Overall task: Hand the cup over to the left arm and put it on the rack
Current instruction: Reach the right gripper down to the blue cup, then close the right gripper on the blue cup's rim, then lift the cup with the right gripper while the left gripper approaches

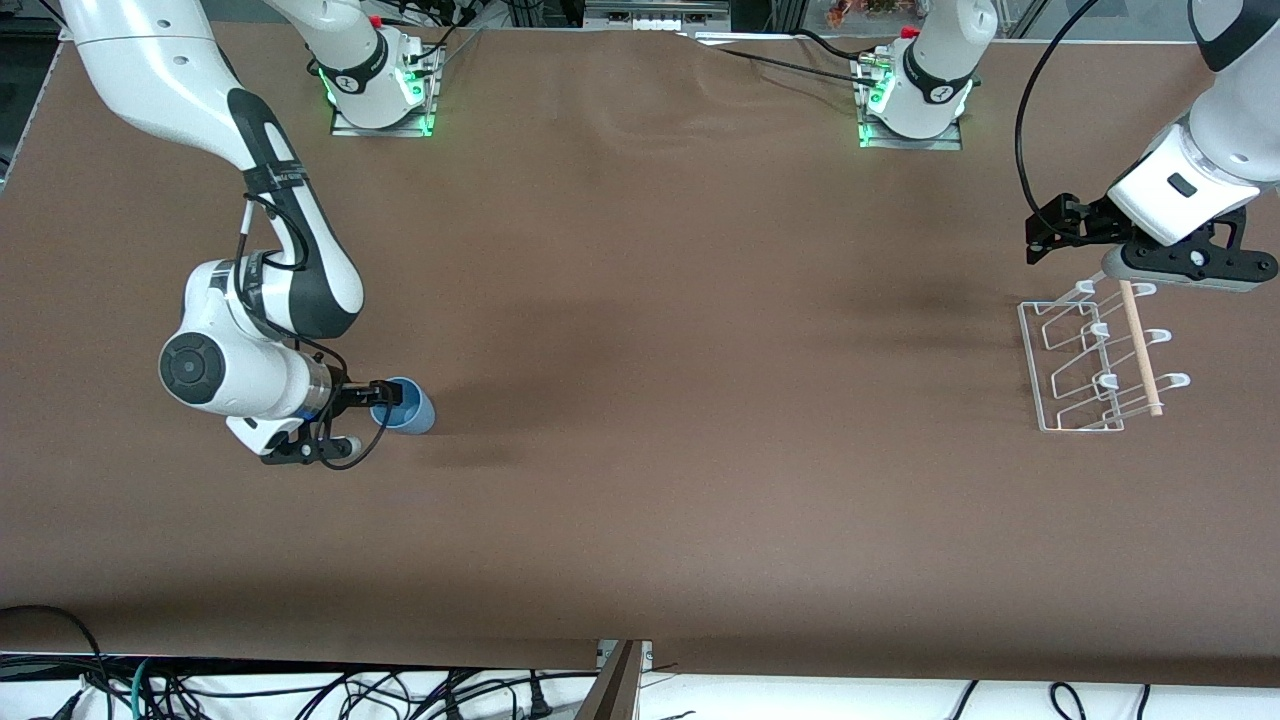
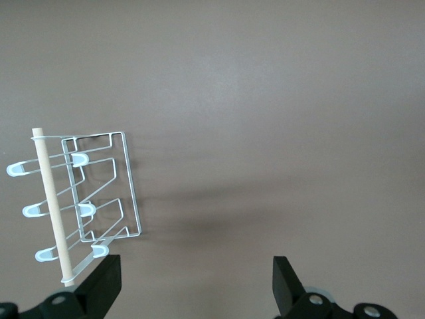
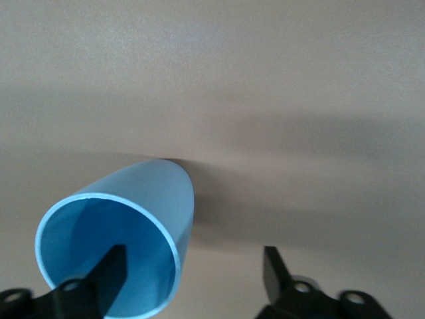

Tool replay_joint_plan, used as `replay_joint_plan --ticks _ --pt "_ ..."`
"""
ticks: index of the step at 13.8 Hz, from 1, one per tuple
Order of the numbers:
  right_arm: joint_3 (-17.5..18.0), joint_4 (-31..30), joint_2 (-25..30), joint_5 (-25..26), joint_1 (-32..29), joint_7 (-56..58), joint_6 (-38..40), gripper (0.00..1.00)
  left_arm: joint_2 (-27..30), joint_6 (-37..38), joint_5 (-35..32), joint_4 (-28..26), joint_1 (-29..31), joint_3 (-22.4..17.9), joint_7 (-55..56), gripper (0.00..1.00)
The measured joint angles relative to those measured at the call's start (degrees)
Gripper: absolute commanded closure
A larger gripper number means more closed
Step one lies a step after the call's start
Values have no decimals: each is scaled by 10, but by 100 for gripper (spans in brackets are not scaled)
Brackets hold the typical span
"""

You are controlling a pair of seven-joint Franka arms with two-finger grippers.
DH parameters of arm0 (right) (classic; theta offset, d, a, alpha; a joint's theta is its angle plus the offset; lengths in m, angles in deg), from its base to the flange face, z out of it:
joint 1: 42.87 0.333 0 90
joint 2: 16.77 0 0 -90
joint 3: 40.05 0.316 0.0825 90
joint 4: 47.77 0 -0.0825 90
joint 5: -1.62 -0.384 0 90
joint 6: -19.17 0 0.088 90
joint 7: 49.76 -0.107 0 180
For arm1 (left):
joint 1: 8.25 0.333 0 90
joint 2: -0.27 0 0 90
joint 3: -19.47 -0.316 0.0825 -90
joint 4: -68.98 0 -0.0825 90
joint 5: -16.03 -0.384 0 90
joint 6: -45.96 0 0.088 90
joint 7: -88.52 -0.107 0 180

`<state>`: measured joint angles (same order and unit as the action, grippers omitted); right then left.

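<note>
The light-blue cup [image 1: 410, 408] stands upright on the table toward the right arm's end, with its open mouth facing my right gripper [image 1: 383, 399]. In the right wrist view the cup [image 3: 133, 219] fills the lower part. My right gripper [image 3: 192, 272] is open, with one finger inside the cup's mouth and the other outside, straddling the rim wall without pinching it. The white wire rack [image 1: 1085, 360] with its wooden dowel [image 1: 1140, 350] stands toward the left arm's end. My left gripper [image 1: 1135, 272] is open and empty above the rack [image 2: 99, 199], over its end farther from the front camera.
The brown table cover [image 1: 700, 350] stretches between the cup and the rack. Both arm bases [image 1: 380, 90] stand along the table's edge farthest from the front camera. Cables hang below the table's near edge [image 1: 300, 690].
</note>
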<state>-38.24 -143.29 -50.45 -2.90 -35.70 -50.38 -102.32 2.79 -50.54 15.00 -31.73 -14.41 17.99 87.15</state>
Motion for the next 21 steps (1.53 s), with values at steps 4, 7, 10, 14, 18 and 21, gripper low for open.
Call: replay_joint_plan --ticks 4,7,10,14,18,21 --pt "0 2 0 0 1 -8 0 100 0 0 0 0 0 0 0 0" --pt "0 2 -2 0 7 -32 -1 100 0 0 0 0 0 0 0 0" --pt "0 3 -3 0 9 -37 -1 100 0 1 0 0 0 0 0 0" --pt "4 7 -3 -8 27 -91 -1 100 0 1 0 0 0 0 0 0" --pt "30 50 5 -60 80 -207 65 100 -2 42 10 0 -8 12 0 0" --pt "88 97 15 -140 95 -305 100 100 -16 45 23 -1 -10 25 0 0"
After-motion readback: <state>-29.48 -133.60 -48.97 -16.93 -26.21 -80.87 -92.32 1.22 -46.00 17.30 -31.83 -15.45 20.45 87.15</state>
